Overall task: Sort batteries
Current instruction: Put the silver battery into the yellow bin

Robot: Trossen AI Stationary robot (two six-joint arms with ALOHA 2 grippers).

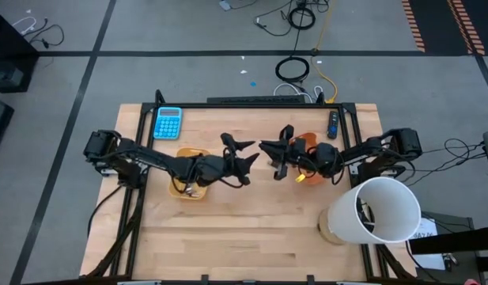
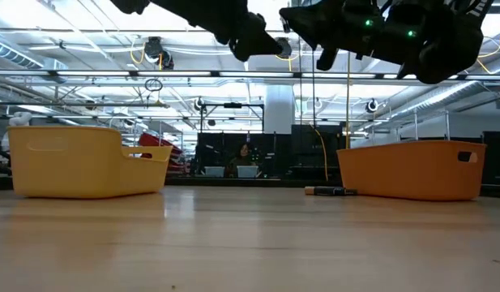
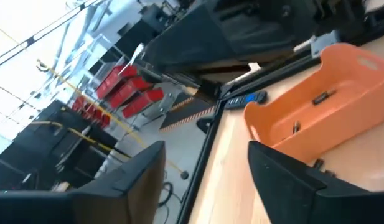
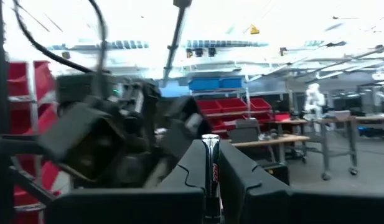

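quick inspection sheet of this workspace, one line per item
surface: wooden table, mostly bare
job's things: yellow tray and orange tray apart on the table; batteries in the orange one; one battery clamped upright
clutter: blue calculator, white bucket, remote
grippers: left gripper open, raised mid-table; right gripper shut on the battery, facing it
cables: coils on the floor behind the table
surroundings: red bins, shelving, benches

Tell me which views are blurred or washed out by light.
Right wrist view: sharp on the battery in the right claw, blurred on the left arm, ceiling blown out. Left wrist view: soft, glare in one corner. Low view: arms dark against bright ceiling lights. High view: even.
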